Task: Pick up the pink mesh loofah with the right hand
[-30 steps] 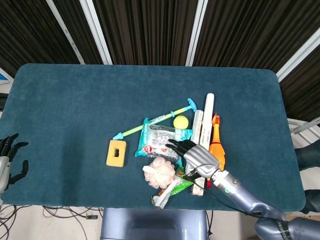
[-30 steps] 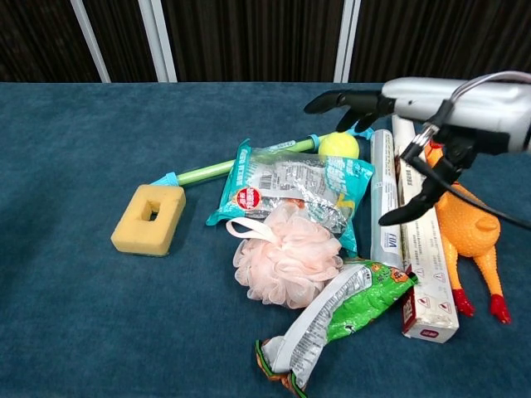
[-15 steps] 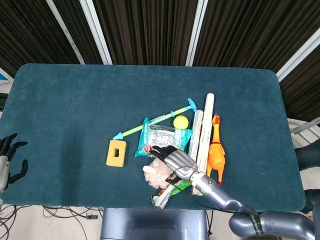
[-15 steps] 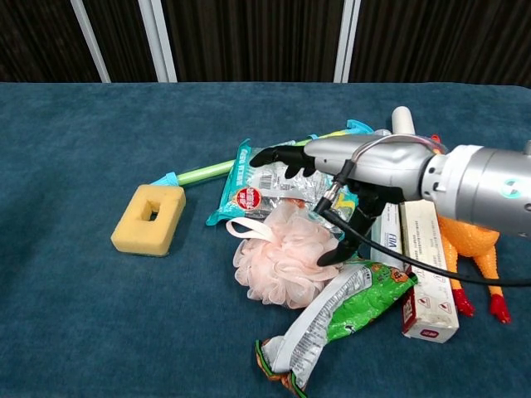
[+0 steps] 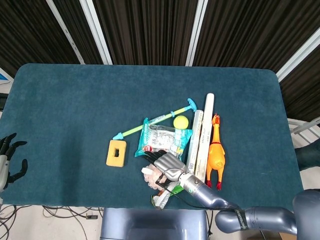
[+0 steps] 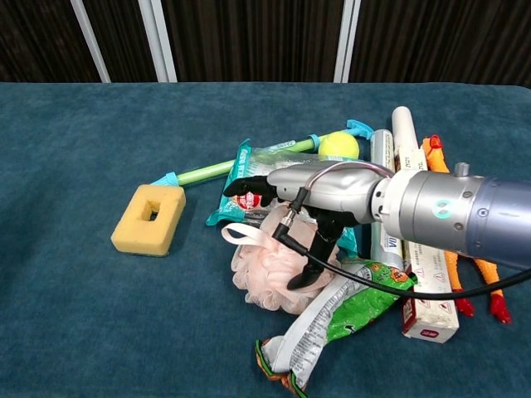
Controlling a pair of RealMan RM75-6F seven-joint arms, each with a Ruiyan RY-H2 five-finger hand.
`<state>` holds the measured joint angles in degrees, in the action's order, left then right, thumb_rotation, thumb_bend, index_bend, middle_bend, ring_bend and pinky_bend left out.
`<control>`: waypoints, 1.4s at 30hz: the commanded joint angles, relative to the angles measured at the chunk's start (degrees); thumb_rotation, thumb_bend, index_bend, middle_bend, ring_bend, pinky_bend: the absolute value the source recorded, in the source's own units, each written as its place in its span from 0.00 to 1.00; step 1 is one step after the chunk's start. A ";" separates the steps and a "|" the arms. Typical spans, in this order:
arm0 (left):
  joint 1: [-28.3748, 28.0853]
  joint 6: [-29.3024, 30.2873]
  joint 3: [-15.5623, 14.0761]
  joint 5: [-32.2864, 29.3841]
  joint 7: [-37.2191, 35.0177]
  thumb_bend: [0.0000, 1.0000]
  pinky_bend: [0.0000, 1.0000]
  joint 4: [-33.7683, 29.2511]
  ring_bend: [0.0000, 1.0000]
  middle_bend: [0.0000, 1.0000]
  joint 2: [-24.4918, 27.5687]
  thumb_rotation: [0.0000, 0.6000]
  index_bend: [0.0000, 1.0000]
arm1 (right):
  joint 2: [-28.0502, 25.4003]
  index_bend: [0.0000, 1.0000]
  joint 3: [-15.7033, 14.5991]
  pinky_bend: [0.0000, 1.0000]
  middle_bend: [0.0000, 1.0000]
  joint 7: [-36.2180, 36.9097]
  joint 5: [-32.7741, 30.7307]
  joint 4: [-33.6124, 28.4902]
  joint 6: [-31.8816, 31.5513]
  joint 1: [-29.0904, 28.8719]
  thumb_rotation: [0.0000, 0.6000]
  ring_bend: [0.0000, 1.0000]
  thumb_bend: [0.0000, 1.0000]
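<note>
The pink mesh loofah (image 6: 261,269) lies at the front of the pile, its white cord loop (image 6: 236,232) pointing left. My right hand (image 6: 307,195) hovers right over it, fingers stretched out flat above its top and thumb hanging down at its right side, not closed around it. In the head view the right hand (image 5: 165,163) covers only the upper right part of the loofah (image 5: 148,175). My left hand (image 5: 7,160) stays off the table's left edge, fingers spread and holding nothing.
A teal-and-silver snack packet (image 6: 274,170) lies just behind the loofah and a green packet (image 6: 340,311) in front right. A yellow sponge (image 6: 149,218) sits to the left. Yellow ball (image 6: 338,145), white tubes (image 6: 404,133) and orange rubber chicken (image 5: 215,152) crowd the right.
My right hand has swept left from above the white tubes, across the snack packet, and dropped over the loofah. The left hand has not moved.
</note>
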<state>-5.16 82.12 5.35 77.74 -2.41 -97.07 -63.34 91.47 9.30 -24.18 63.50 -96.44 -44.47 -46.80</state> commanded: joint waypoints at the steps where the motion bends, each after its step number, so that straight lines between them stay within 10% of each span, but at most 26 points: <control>1: 0.00 -0.08 0.06 -0.20 -0.09 0.48 0.00 -0.10 0.02 0.04 0.02 1.00 0.24 | 0.04 0.05 -0.97 0.16 0.13 -1.88 -2.14 0.05 -0.20 -0.81 1.00 0.20 0.13; 7: -0.03 -0.19 0.12 -0.47 0.09 0.49 0.00 -0.33 0.02 0.04 0.02 1.00 0.24 | -1.76 0.15 -2.89 0.17 0.27 -4.94 -6.10 -1.80 1.08 -2.54 1.00 0.33 0.18; 14: 0.07 0.08 0.51 -0.78 -0.83 0.51 0.00 -0.59 0.02 0.04 -0.02 1.00 0.25 | -1.23 0.49 -2.95 0.26 0.56 -0.66 -2.35 -2.31 -1.07 -1.78 1.00 0.59 0.48; 25: 0.12 0.18 0.59 -0.83 -0.98 0.51 0.00 -0.59 0.02 0.04 0.03 1.00 0.25 | -3.82 0.52 2.33 0.26 0.54 17.72 9.63 -2.09 -12.48 3.91 1.00 0.60 0.51; 42: 0.29 0.48 0.67 -1.01 -0.61 0.51 0.00 -0.77 0.02 0.04 0.09 1.00 0.25 | -21.65 0.52 8.40 0.26 0.53 53.59 17.87 -8.74 -23.37 13.99 1.00 0.58 0.47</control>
<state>-4.88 82.60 6.02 76.73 -3.02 -97.84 -63.25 73.86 16.82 23.30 78.63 -103.83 -65.70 -35.41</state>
